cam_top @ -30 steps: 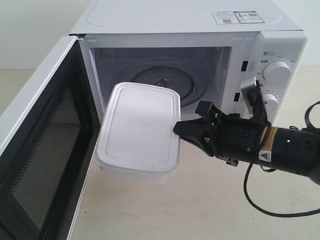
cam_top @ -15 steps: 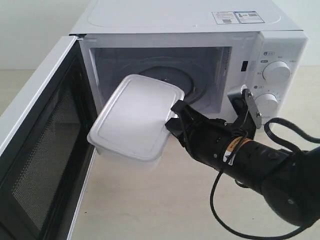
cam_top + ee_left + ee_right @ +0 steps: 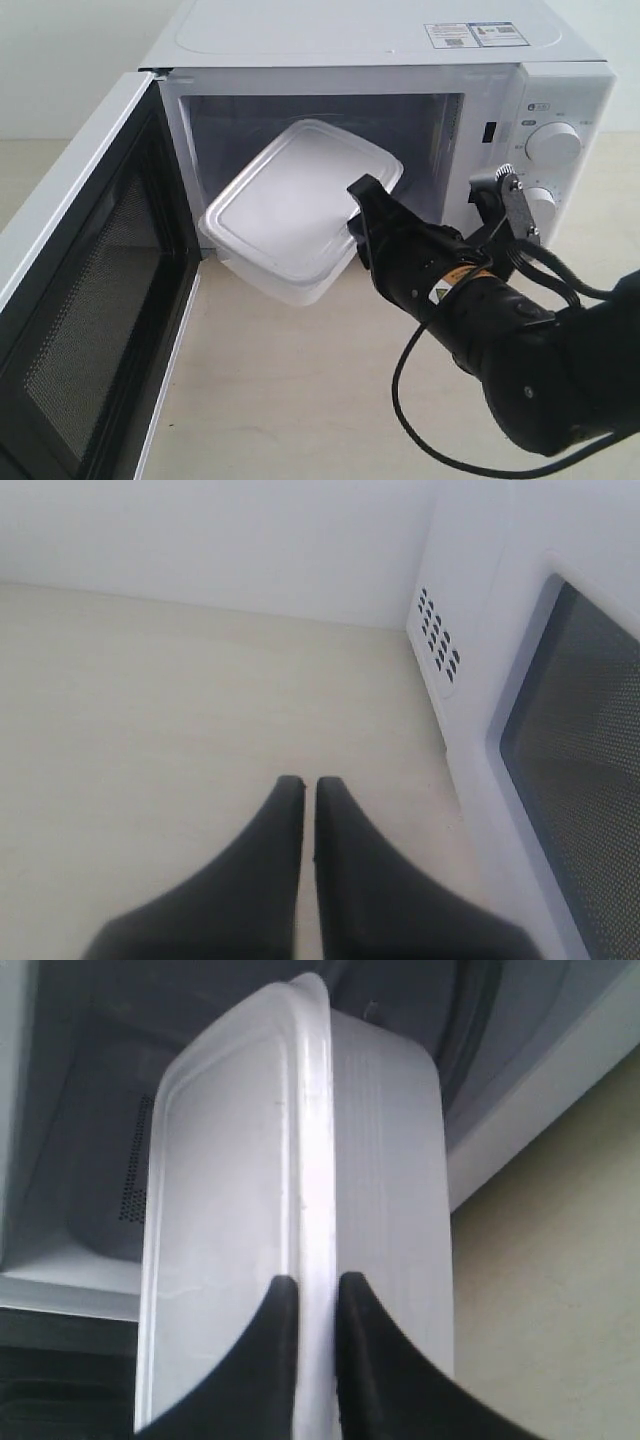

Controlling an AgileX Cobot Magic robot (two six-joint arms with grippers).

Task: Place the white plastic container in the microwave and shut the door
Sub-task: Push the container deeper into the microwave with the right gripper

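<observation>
A pale beige tabletop runs back to a plain white wall, and the microwave stands at the 12 o'clock side of the exterior view, with stickers on its top. Its two round dials sit at the 3 o'clock side of the open cavity. The door is swung wide out toward 8 o'clock, its black mesh inner face turned to the camera. The white plastic container hangs lid-up and tilted in the mouth of the cavity. Its far end is inside and raised toward 1 o'clock, and its near end juts out over the sill toward 7 o'clock, clear of the tabletop. Whether its base touches the cavity floor cannot be told. The right arm reaches in from 4 o'clock, trailing a black cable. The right jaws are clamped on the container's lid rim at its right-hand side, and in the right wrist view one black finger lies on either side of that rim. The left jaws are drawn together with only a thin slit between them, gripping nothing. They hang over bare tabletop beside the microwave's vented side wall and the outer face of the door, with its dark window.
</observation>
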